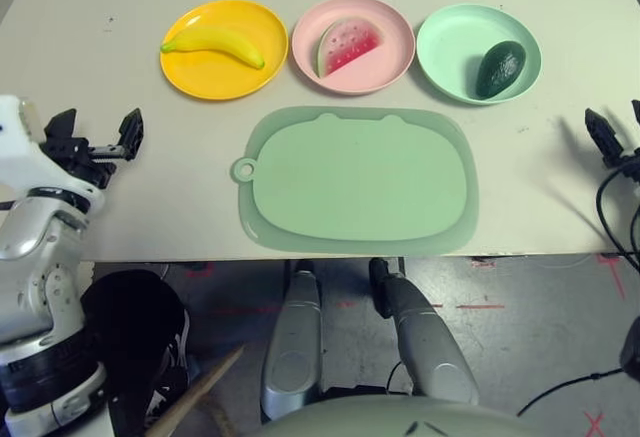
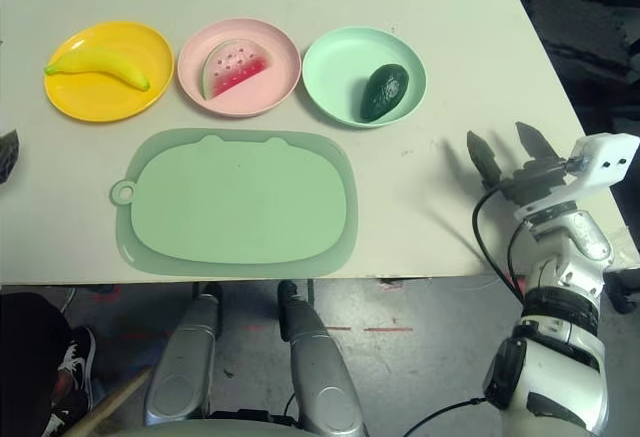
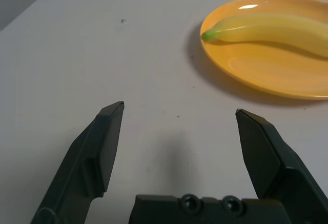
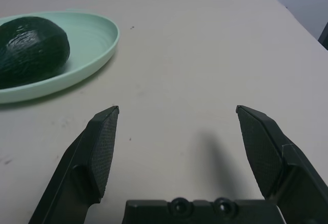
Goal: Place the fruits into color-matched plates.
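A yellow banana (image 1: pixel 214 44) lies in the yellow-orange plate (image 1: pixel 215 82) at the far left. The watermelon wedge (image 1: pixel 346 46) rests in the pink plate (image 1: pixel 385 67) in the middle. A dark green avocado (image 1: pixel 499 68) sits in the mint green plate (image 1: pixel 450 52) at the far right. My left gripper (image 1: pixel 97 130) hovers open and empty over the table's left side, nearer than the yellow-orange plate (image 3: pixel 277 70). Over the right side of the table my right gripper (image 2: pixel 508 153) stands open and empty, right of and nearer than the mint green plate (image 4: pixel 97 44).
A large pale green cutting mat (image 1: pixel 358 179) with a tab hole lies bare in the middle, just in front of the three plates. The table's front edge runs close in front of the mat's near side. Bare tabletop lies under both grippers.
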Controlling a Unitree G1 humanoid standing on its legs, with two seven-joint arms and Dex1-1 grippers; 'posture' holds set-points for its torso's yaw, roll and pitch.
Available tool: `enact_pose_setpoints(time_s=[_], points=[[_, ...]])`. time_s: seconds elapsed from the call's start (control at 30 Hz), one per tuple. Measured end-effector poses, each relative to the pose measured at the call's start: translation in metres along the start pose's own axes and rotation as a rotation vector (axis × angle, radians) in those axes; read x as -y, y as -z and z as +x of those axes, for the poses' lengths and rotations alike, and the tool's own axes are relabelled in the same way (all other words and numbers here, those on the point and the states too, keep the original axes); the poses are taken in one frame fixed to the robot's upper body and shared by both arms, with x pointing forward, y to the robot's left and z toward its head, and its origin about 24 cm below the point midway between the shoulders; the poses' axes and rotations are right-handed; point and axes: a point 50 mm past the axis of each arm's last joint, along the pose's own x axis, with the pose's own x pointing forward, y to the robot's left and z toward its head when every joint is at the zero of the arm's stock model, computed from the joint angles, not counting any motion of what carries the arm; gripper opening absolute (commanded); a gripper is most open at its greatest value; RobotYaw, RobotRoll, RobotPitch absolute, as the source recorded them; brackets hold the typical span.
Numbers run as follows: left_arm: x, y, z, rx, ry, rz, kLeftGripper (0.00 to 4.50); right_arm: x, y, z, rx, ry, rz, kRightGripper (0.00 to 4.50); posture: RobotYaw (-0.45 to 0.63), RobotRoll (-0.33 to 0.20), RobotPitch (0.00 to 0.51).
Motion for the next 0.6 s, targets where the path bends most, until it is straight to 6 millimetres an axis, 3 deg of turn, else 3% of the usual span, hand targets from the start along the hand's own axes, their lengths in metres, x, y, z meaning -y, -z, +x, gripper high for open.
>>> enact_pose_setpoints(time_s=[0.33,0.6], points=[[-0.016,0.025,-0.005,0.051,0.029,0.045,4.45,0.004,-0.002,0.001,0.017,0.016,-0.011,4.5,0.12,0.0,0.43],[-0.009,0.037,-0.008,0.073,0.017,0.011,4.45,0.005,-0.001,0.0,0.015,0.008,-0.007,4.5,0.12,0.0,0.415]])
